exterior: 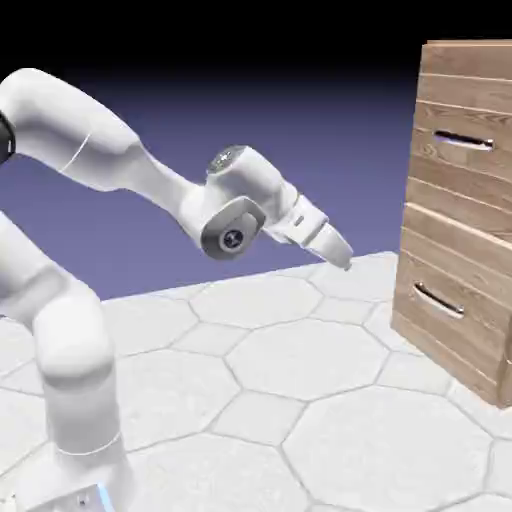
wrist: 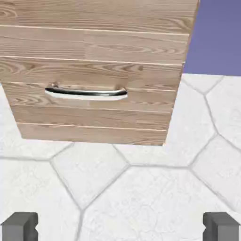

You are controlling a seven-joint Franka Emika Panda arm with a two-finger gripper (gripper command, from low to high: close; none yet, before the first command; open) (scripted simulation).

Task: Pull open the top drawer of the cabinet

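Note:
The cabinet [exterior: 462, 200] of light-brown planks stands at the right of the exterior view. Its top drawer [exterior: 470, 115] looks flush with the front, and its silver bar handle [exterior: 463, 141] runs across it. My gripper [exterior: 343, 258] hangs well to the left of the cabinet and below the top handle's height, tilted down toward the cabinet's base. In the hand view the fingertips [wrist: 20, 227] stand far apart at the bottom edge, so the gripper [wrist: 120, 228] is open with nothing between them. That view shows only the lower drawer's handle [wrist: 86, 92]; the top drawer is out of its frame.
The lower drawer [exterior: 445, 310] with a like handle [exterior: 438, 300] sits beneath the top one. White hexagon-patterned table surface [exterior: 290, 380] lies between the arm and the cabinet. The cabinet's bottom edge [wrist: 94, 136] meets the table.

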